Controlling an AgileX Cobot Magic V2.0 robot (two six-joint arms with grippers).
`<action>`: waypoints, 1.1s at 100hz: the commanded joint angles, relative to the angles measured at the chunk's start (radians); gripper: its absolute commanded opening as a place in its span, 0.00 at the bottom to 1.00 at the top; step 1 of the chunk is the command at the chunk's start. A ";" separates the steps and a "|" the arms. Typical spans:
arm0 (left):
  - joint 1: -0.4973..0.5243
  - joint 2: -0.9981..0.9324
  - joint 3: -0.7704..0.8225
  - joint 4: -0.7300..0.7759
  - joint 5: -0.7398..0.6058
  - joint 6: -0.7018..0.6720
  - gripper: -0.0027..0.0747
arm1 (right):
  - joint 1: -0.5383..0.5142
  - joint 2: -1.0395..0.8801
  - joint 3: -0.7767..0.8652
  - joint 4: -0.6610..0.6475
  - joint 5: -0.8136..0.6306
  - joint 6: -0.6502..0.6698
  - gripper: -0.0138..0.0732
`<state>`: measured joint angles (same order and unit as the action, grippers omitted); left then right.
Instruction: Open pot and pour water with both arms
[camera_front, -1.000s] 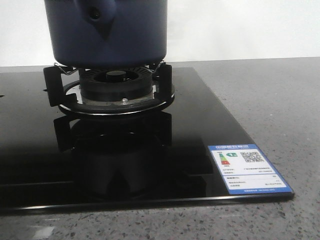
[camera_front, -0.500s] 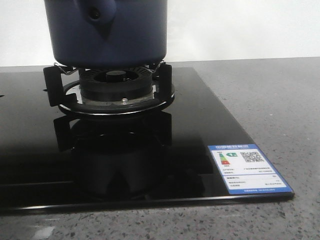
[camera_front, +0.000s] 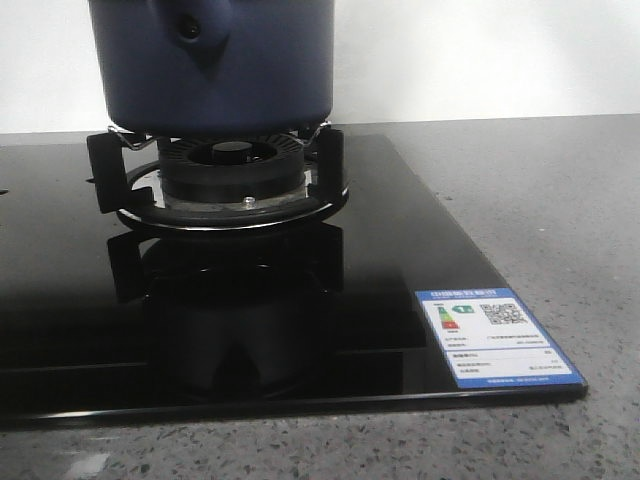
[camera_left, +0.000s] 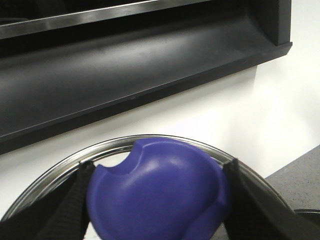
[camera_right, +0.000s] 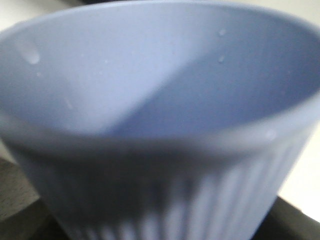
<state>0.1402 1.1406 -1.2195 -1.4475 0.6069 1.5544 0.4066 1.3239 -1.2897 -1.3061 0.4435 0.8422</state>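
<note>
The dark navy pot (camera_front: 250, 70) stands on the gas burner (camera_front: 232, 170) in the front view, its teardrop handle mount (camera_front: 195, 35) facing me; its top is cut off by the frame. My left gripper (camera_left: 157, 200) is shut on the blue lid knob (camera_left: 160, 195), with a black finger (camera_left: 65, 210) on each side; the lid's steel rim (camera_left: 165, 140) arcs behind it. My right gripper (camera_right: 159, 215) holds a pale blue ribbed cup (camera_right: 160, 100) that fills its view; the fingers are mostly hidden. Neither gripper shows in the front view.
The burner sits on a black glass hob (camera_front: 400, 250) with a blue-and-white energy label (camera_front: 495, 335) at its front right corner. Grey speckled counter (camera_front: 560, 200) lies around it. A dark range hood (camera_left: 125, 65) hangs on the white wall.
</note>
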 joint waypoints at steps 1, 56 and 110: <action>0.000 -0.023 -0.035 -0.075 -0.023 -0.003 0.51 | -0.087 -0.082 -0.004 0.045 -0.096 0.027 0.49; 0.000 -0.023 -0.035 -0.073 -0.018 -0.003 0.51 | -0.685 -0.314 0.518 0.170 -0.730 0.287 0.49; 0.000 0.035 -0.035 -0.082 0.029 -0.003 0.51 | -0.685 -0.091 0.686 0.261 -1.033 -0.046 0.49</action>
<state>0.1402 1.1950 -1.2195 -1.4475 0.6435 1.5544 -0.2716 1.1955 -0.5795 -1.1164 -0.4852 0.8745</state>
